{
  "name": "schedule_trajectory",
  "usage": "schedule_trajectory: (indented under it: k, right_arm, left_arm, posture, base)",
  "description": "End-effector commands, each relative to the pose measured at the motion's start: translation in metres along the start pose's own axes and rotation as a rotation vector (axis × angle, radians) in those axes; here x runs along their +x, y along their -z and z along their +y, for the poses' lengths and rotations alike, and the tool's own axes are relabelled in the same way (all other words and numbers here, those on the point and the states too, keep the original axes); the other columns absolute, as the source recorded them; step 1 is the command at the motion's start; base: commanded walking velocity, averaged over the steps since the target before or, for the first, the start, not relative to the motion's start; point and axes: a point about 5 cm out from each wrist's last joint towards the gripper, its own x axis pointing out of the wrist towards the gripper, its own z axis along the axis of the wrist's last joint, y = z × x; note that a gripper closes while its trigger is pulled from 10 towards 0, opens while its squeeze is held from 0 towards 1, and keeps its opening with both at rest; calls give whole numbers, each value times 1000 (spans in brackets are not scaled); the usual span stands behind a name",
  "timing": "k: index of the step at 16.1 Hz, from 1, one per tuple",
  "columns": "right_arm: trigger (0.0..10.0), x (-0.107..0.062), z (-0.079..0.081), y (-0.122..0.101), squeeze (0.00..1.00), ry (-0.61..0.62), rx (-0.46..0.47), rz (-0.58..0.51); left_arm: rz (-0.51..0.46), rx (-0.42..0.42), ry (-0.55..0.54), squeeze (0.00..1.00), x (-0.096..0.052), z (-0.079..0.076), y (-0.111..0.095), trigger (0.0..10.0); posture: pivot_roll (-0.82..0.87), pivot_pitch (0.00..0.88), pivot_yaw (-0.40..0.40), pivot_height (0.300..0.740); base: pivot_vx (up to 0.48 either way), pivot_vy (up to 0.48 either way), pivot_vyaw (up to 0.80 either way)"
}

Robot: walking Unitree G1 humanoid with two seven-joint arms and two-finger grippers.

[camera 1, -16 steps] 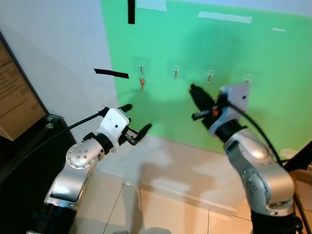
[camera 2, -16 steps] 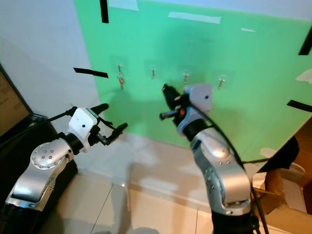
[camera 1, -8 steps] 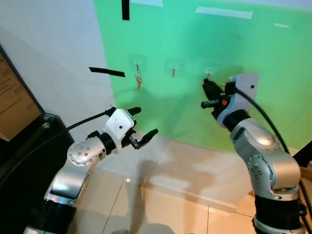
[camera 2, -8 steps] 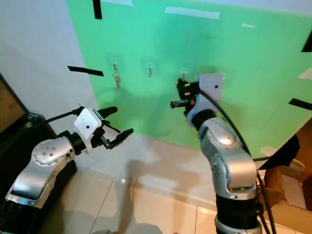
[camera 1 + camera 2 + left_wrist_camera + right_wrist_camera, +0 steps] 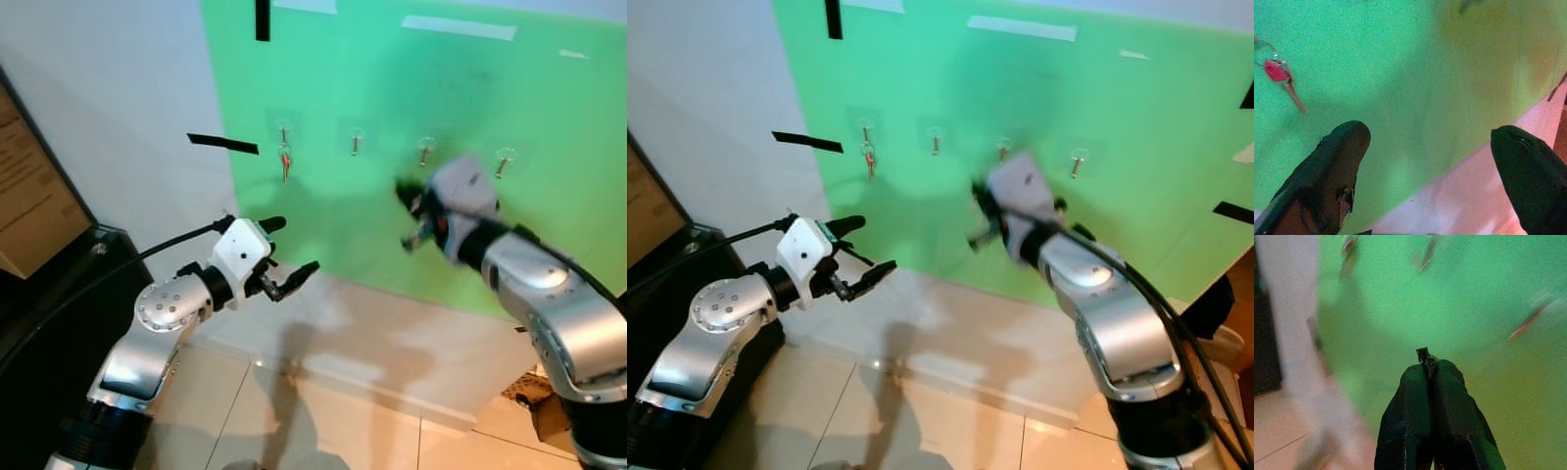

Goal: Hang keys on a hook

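Four hooks (image 5: 425, 149) on the green board (image 5: 549, 117) | keys (image 5: 285, 163) with red tag hang on leftmost | right gripper (image 5: 1426, 363) pinched together, maybe on something small, can't tell | left gripper (image 5: 1430, 156) spread wide, empty | you'd want to slow down, that wrist's blurry

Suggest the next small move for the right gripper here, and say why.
Probably lift the right gripper a little toward the bare third hook just above it. Its fingers are pressed shut with a small dark bit poking out at the tips, too blurred to identify. The first hook already carries red-tagged keys, and the left gripper hangs open, away from the hooks.
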Motion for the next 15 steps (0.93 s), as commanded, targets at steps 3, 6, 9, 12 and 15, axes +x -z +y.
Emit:
schedule_trajectory:
  k: [3, 6, 9, 12, 15]
  right_arm:
    - [10000, 0, 3, -5, 0, -38, -26, -10]
    - [10000, -2, -1, -15, 0, -112, -131, -20]
    - [10000, -4, -18, -17, 0, -135, -270, 16]
    - [10000, 5, -48, -34, 0, 5, -230, -39]
    - [10000, 10, -57, -41, 0, 16, -216, -100]
  left_arm:
    - [-10, 13, 20, 0, 2, -1, -5, 10000]
    - [-7, 16, 27, 0, 3, -2, -6, 10000]
    - [-2, 23, 36, 0, 3, -3, -5, 10000]
    - [3, 26, 35, 0, 3, -4, -5, 10000]
    - [6, 28, 37, 0, 2, -5, -5, 10000]
  posture:
    - [27, 0, 15, 740]
    - [22, 0, 12, 740]
    - [23, 0, 7, 740]
    - [27, 0, 0, 740]
    - [30, 0, -5, 740]
  base:
    - [0, 0, 0]
    - [0, 0, 0]
    - [0, 0, 0]
    - [0, 0, 0]
    - [0, 0, 0]
